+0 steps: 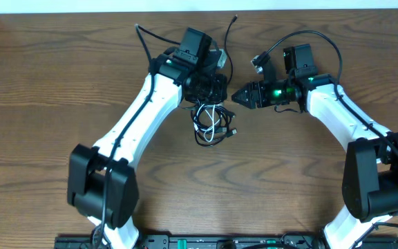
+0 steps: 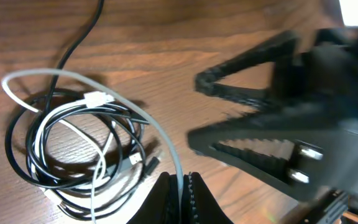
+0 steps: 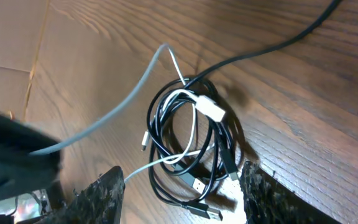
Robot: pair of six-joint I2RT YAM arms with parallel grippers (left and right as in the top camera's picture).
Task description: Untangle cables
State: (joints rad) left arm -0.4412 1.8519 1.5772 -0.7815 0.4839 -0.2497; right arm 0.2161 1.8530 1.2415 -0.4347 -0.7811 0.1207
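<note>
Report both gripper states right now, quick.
Left gripper: closed, pinching the white cable.
Right gripper: open, holding nothing.

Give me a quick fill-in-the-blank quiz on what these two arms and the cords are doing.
1. The left gripper is shut on the cable coloured ___.
2. The right gripper has its jaws ___.
3. The black cable is held by ___ gripper.
Missing words: white; open; neither.
</note>
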